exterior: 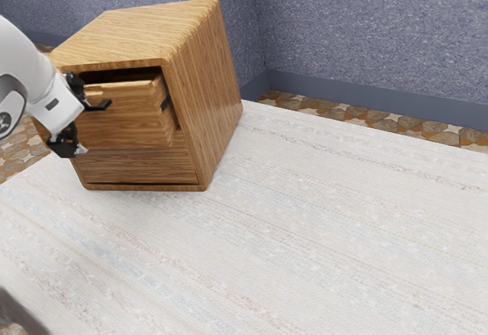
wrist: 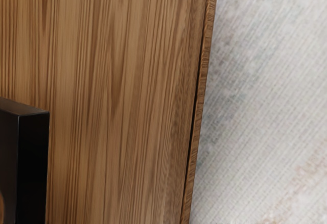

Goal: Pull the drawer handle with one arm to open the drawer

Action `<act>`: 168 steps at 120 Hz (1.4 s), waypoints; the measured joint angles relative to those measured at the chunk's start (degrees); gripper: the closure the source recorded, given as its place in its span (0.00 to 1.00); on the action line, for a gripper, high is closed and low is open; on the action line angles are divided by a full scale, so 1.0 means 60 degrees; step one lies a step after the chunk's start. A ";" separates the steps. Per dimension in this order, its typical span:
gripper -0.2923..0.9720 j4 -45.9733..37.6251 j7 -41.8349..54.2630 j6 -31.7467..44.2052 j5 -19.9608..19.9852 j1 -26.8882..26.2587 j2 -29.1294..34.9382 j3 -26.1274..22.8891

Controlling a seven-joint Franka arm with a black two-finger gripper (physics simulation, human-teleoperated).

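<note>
Pale table (exterior: 320, 243) is spreading across the near ground of the exterior view. At that view's far left, the wooden cabinet (exterior: 194, 83) is holding the drawer (exterior: 130, 117). The gripper (exterior: 82, 125) is hovering at the drawer's front, and I cannot tell its spread. In the wrist view, wood grain (wrist: 117, 96) is bordering the table (wrist: 265, 132).

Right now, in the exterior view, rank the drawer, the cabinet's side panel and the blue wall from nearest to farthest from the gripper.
1. The drawer, just beside the gripper.
2. The side panel, toward the exterior view's right.
3. The blue wall, beyond the table.
</note>
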State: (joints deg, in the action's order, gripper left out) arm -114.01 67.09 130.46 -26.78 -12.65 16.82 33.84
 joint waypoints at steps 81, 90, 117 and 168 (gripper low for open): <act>0.24 -0.1627 0.0054 -0.1019 -0.0080 0.1017 0.2309 -0.1235; 0.24 -0.1800 0.0056 -0.1094 -0.0086 0.1097 0.2535 -0.1319; 0.23 -0.2148 0.0064 -0.1328 -0.0172 0.1139 0.3115 -0.1365; 0.23 -0.2584 0.0062 -0.1685 -0.0207 0.1879 0.3886 -0.2352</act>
State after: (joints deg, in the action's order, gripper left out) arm -129.51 67.46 120.35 -28.03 -1.37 40.13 19.73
